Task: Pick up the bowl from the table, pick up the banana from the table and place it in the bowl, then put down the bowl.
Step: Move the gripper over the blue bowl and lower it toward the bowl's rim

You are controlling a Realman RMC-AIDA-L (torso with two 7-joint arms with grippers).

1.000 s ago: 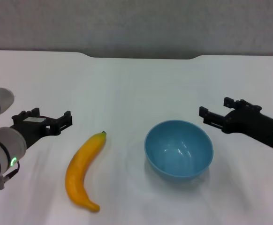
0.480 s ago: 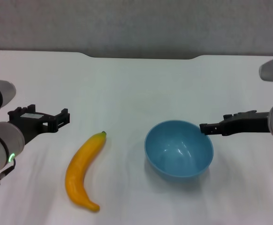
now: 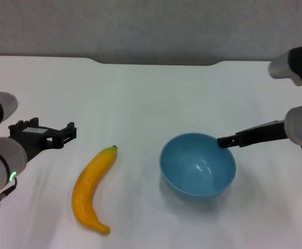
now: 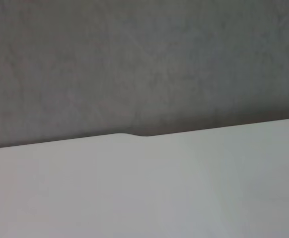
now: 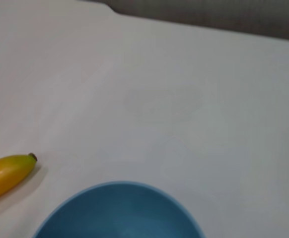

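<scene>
**Right gripper at bowl rim; banana lying untouched**

The table (image 3: 151, 98) is filling nearly the whole head view, white and flat, with its notched far edge running across the upper part of the frame below a grey wall (image 3: 151, 26).

The bowl (image 3: 197, 165) is sitting upright on the table, right of centre in the lower half of the head view. In the right wrist view its blue rim (image 5: 119, 208) is showing at the bottom edge.

The banana (image 3: 92, 188) is lying on the table in the lower left of centre, stem end pointing up the frame, apart from the bowl and touched by neither gripper.

The right gripper (image 3: 228, 141) is reaching in from the right edge, its tip at the bowl's upper right rim. It is seen edge-on, so the jaw spacing cannot be told.

The left gripper (image 3: 63, 133) is hovering at the left edge, above and left of the banana, jaws standing apart and holding nothing.
</scene>
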